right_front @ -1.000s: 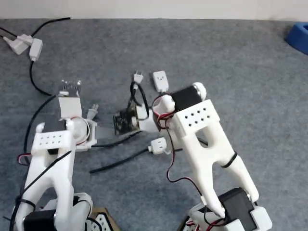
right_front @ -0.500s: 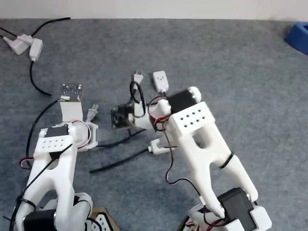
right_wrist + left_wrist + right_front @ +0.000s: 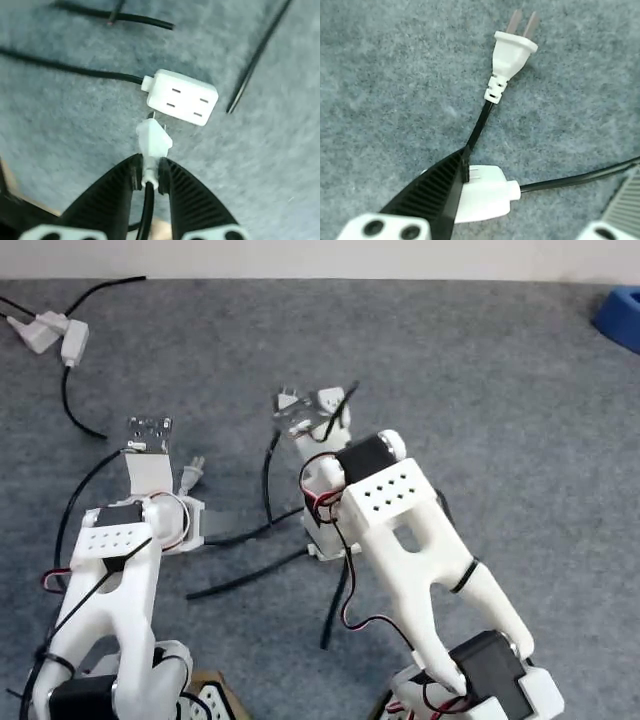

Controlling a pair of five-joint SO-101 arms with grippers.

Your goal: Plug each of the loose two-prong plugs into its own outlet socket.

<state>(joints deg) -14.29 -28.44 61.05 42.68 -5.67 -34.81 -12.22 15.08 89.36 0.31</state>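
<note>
My right gripper is shut on the cord end of a white two-prong plug. The plug's prongs point at the side of a white outlet socket and sit just short of it. In the high view this gripper is near the centre, over the plug and socket. My left gripper is open low over the carpet. A second white socket lies between its fingers against the black one. A loose white plug lies just beyond, also seen from above.
Grey carpet covers the table. Black cords trail across the middle, and a third socket lies partly under the right arm. A joined plug and socket sit at the far left. A blue object is at the far right edge.
The right arm shifted slightly left and lower, its gripper turned well round and still shut. The left arm drew back slightly, then stayed still.
</note>
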